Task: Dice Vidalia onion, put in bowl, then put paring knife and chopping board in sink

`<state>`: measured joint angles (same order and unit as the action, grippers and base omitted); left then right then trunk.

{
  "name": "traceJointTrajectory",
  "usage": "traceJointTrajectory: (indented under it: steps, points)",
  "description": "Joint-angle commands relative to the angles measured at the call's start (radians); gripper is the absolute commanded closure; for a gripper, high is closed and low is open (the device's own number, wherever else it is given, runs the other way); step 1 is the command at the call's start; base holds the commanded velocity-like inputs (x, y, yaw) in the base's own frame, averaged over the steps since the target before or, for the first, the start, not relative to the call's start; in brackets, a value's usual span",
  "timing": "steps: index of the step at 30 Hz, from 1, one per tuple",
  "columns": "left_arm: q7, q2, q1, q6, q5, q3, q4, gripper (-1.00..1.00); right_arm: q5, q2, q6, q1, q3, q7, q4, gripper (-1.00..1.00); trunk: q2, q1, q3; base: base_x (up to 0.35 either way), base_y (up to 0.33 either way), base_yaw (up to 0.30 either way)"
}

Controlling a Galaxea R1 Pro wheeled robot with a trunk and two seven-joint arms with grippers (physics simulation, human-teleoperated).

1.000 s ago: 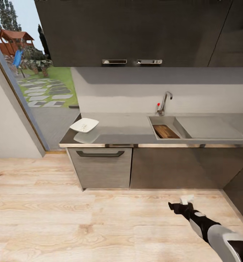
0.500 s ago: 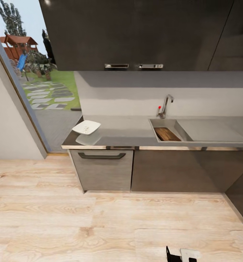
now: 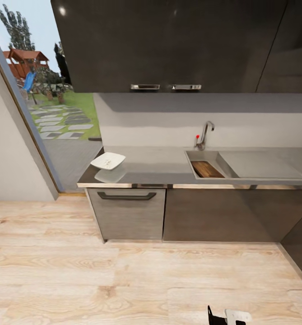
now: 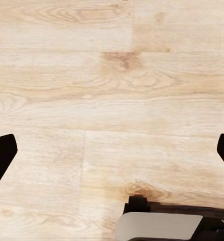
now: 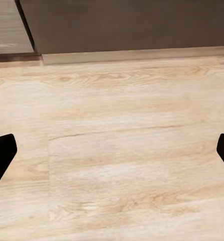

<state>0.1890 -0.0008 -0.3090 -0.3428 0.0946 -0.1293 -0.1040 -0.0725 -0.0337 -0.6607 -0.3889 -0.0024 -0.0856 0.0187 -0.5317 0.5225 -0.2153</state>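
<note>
Your table [image 3: 169,164] carries the bowl [image 3: 108,160]; the chopping board [image 3: 206,169] lies in the sink [image 3: 200,155] (both hands [image 4: 112,150] [image 5: 112,150] spread wide).

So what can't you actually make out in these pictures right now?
- Paring knife: the head view looks into the sink at a shallow angle; the near wall hides part of the basin, and anything beside the chopping board is too small.
- Bowl: small pale specks inside, too small to identify.
- Right end effector: cut off by the head view's lower edge.
- Both wrist views: fingertips at the side edges, floor between.
</note>
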Motion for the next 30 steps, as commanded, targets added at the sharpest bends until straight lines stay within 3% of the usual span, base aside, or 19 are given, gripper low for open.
traceJointTrajectory:
  steps: [1, 30]
  points:
    - [0.004, 0.000, -0.001, -0.004, 0.010, -0.009, 0.002, -1.00, -0.007, 0.000, -0.004, -0.001, 0.001, 0.003, -0.001, -1.00, -0.001, 0.000, 0.000, 0.000, 0.000, 0.000]
    - [0.004, -0.001, -0.001, -0.004, 0.011, -0.009, 0.003, -1.00, -0.007, 0.001, -0.003, -0.001, 0.001, 0.003, -0.001, -1.00, -0.001, 0.000, 0.046, 0.000, 0.000, 0.000]
